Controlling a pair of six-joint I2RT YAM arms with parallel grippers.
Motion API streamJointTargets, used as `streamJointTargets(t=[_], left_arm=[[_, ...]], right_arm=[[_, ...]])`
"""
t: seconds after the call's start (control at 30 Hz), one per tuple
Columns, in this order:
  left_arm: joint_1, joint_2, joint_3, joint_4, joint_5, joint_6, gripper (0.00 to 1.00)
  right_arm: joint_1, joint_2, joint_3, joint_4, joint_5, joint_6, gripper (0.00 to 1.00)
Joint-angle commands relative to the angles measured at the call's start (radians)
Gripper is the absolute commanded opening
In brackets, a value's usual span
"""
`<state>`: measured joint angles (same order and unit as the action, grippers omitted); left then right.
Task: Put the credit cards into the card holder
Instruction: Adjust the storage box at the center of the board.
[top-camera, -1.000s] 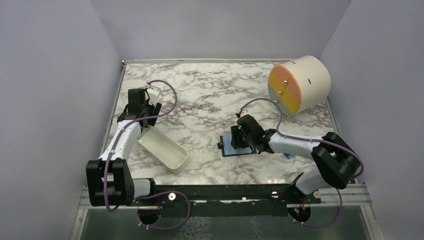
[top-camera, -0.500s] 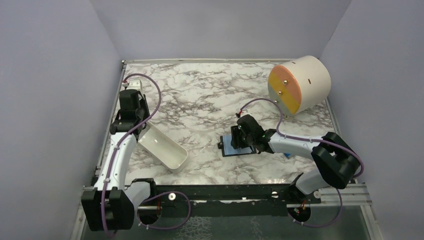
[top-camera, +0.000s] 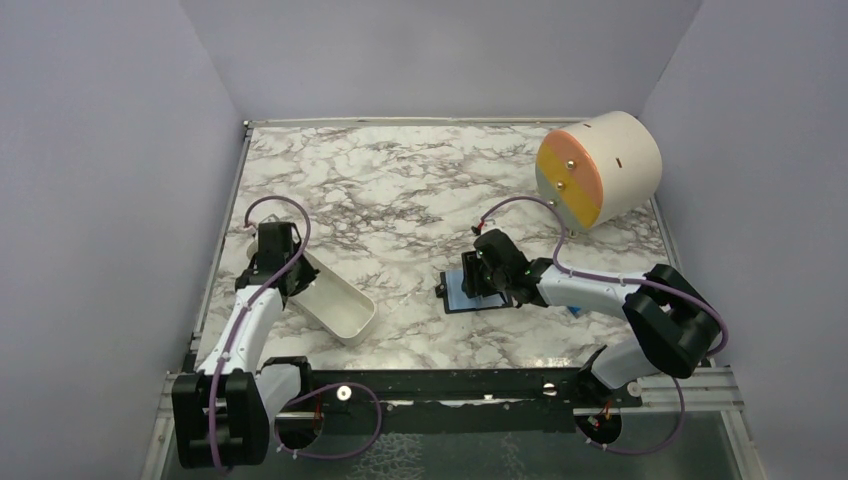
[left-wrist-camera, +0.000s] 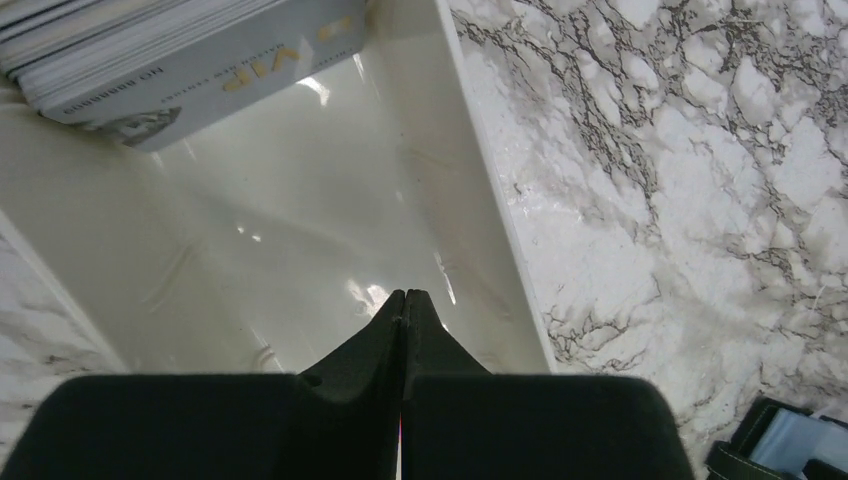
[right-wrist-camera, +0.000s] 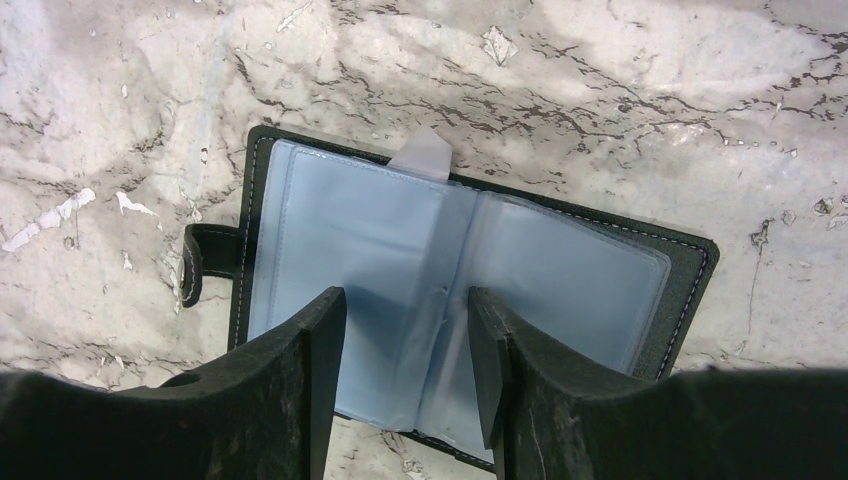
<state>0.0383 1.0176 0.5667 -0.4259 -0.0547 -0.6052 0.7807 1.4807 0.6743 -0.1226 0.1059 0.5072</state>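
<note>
The left gripper (left-wrist-camera: 403, 308) hangs inside the white tray (left-wrist-camera: 470, 200). Its fingers are pinched fully together and no card shows between them, so it appears to hold nothing. The credit cards (left-wrist-camera: 170, 60) lie as a stack at the tray's end, ahead of those fingertips and off to the left in the wrist view. The top card is pale grey with gold lettering. The stack's long axis seems to run across the tray, not along its side walls. The coming move turns on this: the left arm is clearly the nearer one, but its fingers stop short of the stack, over bare tray floor. It would likely have to part them and reach forward and left to take a card by its long edges.

The card holder (right-wrist-camera: 560, 270) lies well apart from the tray on the marble table (left-wrist-camera: 700, 200), on the side toward the right arm. It is spread open, with its light blue inside facing up. The right gripper (right-wrist-camera: 405, 360) hovers over its middle fold with fingers spread, gripping nothing.
</note>
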Motion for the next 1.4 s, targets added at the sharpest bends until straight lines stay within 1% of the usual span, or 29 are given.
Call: streamJointTargets(t=[0.0, 0.13, 0.33, 0.57, 0.67, 0.77, 0.8, 0.83, 0.87, 0.93, 1.0, 1.1, 1.2, 1.27, 1.3, 1.37], left_arm=[[0.007, 0.001, -0.035, 0.112, 0.116, -0.088, 0.00], [0.007, 0.044, -0.063, 0.179, 0.209, -0.094, 0.00], [0.000, 0.089, -0.064, 0.236, 0.268, -0.114, 0.00], [-0.039, 0.111, -0.051, 0.289, 0.265, -0.135, 0.00], [-0.046, 0.124, -0.031, 0.283, 0.261, -0.102, 0.00], [-0.048, 0.105, -0.004, 0.244, 0.231, -0.039, 0.00], [-0.048, 0.095, 0.010, 0.226, 0.215, -0.005, 0.04], [-0.048, 0.084, 0.026, 0.205, 0.199, 0.035, 0.09], [-0.048, 0.074, 0.053, 0.169, 0.172, 0.093, 0.18], [-0.048, 0.055, 0.098, 0.117, 0.120, 0.185, 0.25], [-0.048, 0.043, 0.142, 0.074, 0.068, 0.278, 0.36], [-0.047, 0.045, 0.197, 0.036, 0.003, 0.408, 0.43], [-0.047, 0.048, 0.224, 0.026, -0.015, 0.558, 0.47], [-0.046, 0.040, 0.229, 0.027, 0.007, 0.679, 0.52], [-0.046, 0.038, 0.229, 0.026, 0.003, 0.722, 0.54], [-0.043, 0.038, 0.236, 0.024, -0.053, 0.769, 0.56]], right_arm=[[0.006, -0.010, -0.022, -0.007, -0.031, 0.008, 0.48], [0.006, -0.003, -0.019, -0.005, -0.033, 0.010, 0.48], [0.006, 0.006, -0.014, 0.002, -0.035, 0.013, 0.48], [0.006, 0.031, -0.004, 0.005, -0.039, 0.014, 0.47], [0.006, 0.033, -0.008, 0.005, -0.039, 0.016, 0.47], [0.006, 0.028, -0.015, 0.005, -0.040, 0.017, 0.47], [0.006, 0.026, -0.015, 0.003, -0.041, 0.017, 0.47], [0.006, 0.024, -0.016, 0.002, -0.042, 0.016, 0.47], [0.006, 0.022, -0.014, -0.001, -0.040, 0.016, 0.47], [0.006, 0.019, -0.012, -0.006, -0.038, 0.011, 0.47], [0.006, 0.017, -0.009, -0.010, -0.036, 0.008, 0.47], [0.006, 0.018, -0.006, -0.015, -0.035, 0.004, 0.47], [0.005, 0.017, -0.001, -0.020, -0.035, 0.003, 0.47], [0.006, 0.016, -0.001, -0.023, -0.034, 0.002, 0.47], [0.006, 0.016, -0.002, -0.023, -0.033, 0.002, 0.47], [0.005, 0.018, 0.001, -0.022, -0.035, 0.001, 0.47]])
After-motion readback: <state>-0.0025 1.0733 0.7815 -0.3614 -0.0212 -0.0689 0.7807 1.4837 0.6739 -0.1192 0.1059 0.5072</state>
